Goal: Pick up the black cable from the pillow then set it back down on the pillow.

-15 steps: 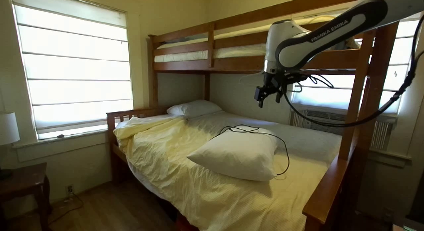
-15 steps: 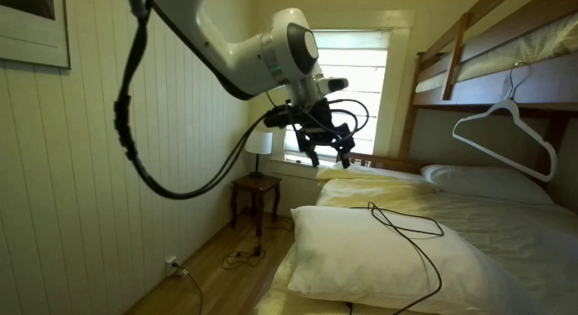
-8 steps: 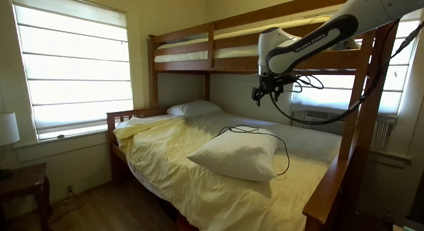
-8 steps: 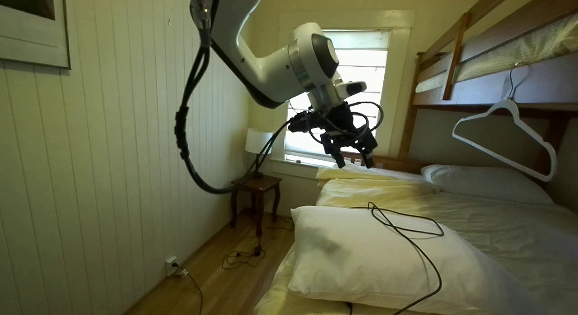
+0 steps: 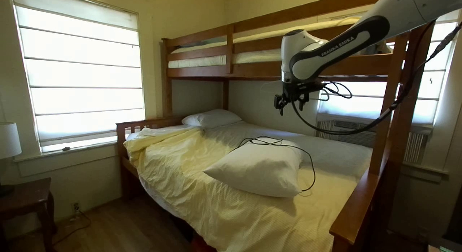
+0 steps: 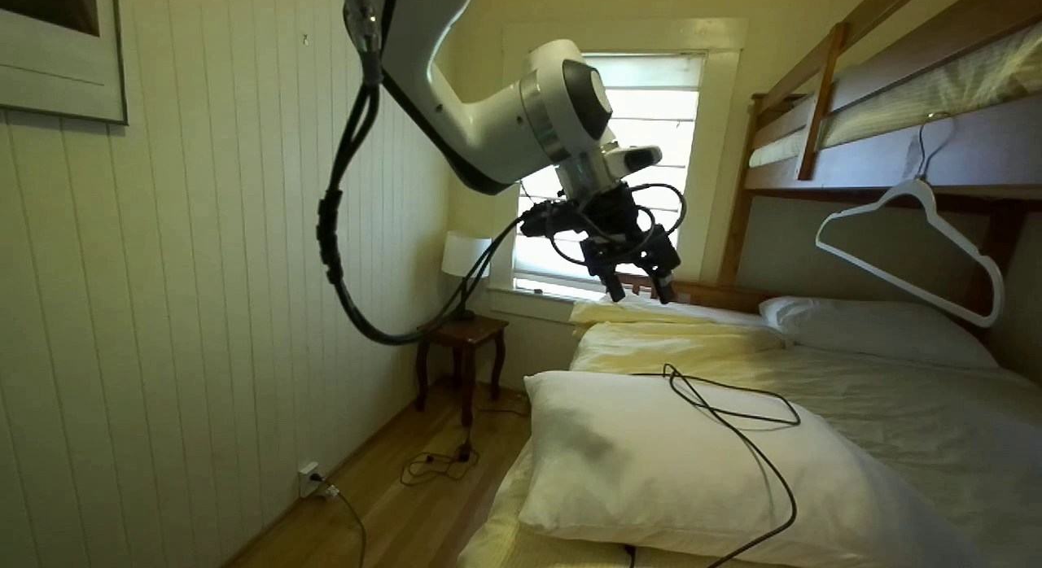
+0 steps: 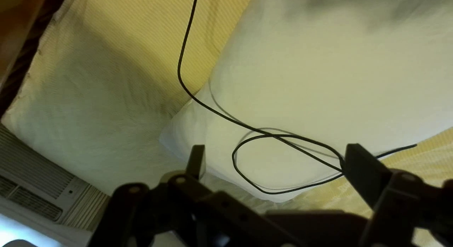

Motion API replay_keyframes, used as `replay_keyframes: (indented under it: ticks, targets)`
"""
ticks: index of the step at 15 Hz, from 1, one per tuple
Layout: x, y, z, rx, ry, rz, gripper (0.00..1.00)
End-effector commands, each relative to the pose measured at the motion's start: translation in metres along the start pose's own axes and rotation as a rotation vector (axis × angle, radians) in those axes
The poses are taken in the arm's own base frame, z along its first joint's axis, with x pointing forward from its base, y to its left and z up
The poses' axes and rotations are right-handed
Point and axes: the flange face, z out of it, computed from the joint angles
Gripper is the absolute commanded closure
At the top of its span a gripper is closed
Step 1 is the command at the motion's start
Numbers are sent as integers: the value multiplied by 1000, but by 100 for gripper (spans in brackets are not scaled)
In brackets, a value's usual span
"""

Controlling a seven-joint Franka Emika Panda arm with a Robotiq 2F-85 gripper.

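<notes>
A thin black cable [image 7: 272,135] lies loosely over the plump cream-white pillow [image 7: 336,80], crossing itself in a loop near one end. Both exterior views show the cable [image 5: 314,167] [image 6: 779,477] running off the pillow [image 5: 252,169] [image 6: 651,470] at one side onto the bed. High above them hangs my gripper [image 5: 291,109] [image 6: 641,298], pointing down, with air between it and the cable. In the wrist view the gripper [image 7: 276,146] is wide open, nothing held. The loop shows between the fingers; the right finger [image 7: 364,169] hides part of the cable.
The upper bunk rail [image 5: 260,69] runs behind the arm, and a white hanger [image 6: 920,195] hangs from it. A bunk post [image 5: 388,136] and footboard [image 5: 355,208] stand at the bed's end. Farther along lies a grey-white pillow [image 6: 871,332]. A nightstand [image 6: 462,330] holds a lamp.
The arm has swung sideways, leftward in an exterior view and rightward in the opposite picture, then nearly stopped. Its shadow now falls on the pillow. Cable and pillow have not moved.
</notes>
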Motion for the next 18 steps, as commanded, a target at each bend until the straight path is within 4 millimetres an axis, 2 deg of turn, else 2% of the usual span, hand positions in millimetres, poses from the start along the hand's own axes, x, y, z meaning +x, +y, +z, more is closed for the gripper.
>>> replay_keyframes:
  ticks: [1,2,5,11,15,16,17,18]
  targets:
    - [32,-17,-5,-22,70,73,0]
    - [46,-11,2,-38,100,52,0]
    - [89,-17,12,-87,175,3,0]
    - [149,-15,60,-154,208,-281,0]
    - [157,-30,88,-88,238,-496,0]
    - [158,-33,88,-101,235,-484,0]
    - [149,-23,85,-109,219,-447,0]
    - [150,-27,90,-110,218,-461,0]
